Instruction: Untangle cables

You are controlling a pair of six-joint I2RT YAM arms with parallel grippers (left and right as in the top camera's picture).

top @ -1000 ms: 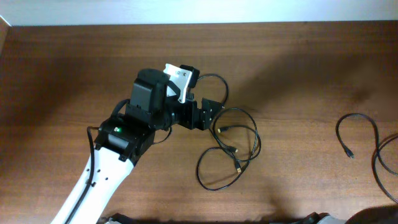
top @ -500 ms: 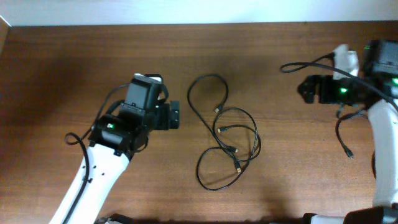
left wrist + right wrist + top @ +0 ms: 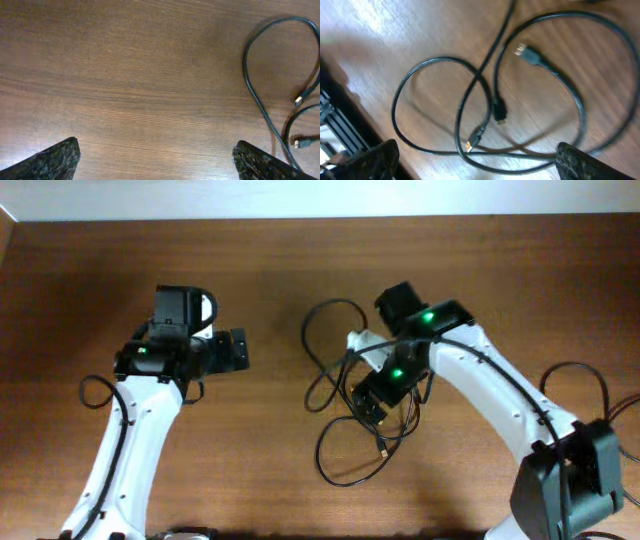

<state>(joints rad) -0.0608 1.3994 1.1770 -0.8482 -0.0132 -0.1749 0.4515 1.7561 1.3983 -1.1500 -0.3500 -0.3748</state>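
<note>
While the left gripper (image 3: 240, 350) hovers over bare wood at centre left of the overhead view, its fingers (image 3: 55, 159) stand wide apart with nothing between them. Its wrist view shows only table (image 3: 125, 75) beneath it, with a loop of cable (image 3: 254, 97) running down the right edge of that frame and two small plug ends beside it.

The cables (image 3: 321, 455) lie as one loose tangle in the middle of the overhead view, several thin black loops crossing each other. One loop reaches toward the upper centre and a larger one sags toward the bottom. The right gripper (image 3: 366, 396) hangs directly above the middle of this tangle and hides part of it. Its fingers (image 3: 372, 160) are also spread wide and clamp nothing. Between them its wrist view shows crossing loops lying on the wood, a plug end (image 3: 529, 53) in the upper middle and two more plugs near the centre where the strands overlap. Whether the fingertips touch any strand cannot be told.

A separate cable loop (image 3: 572, 365) lies well apart at the right edge of the overhead view, partly behind the right arm.
</note>
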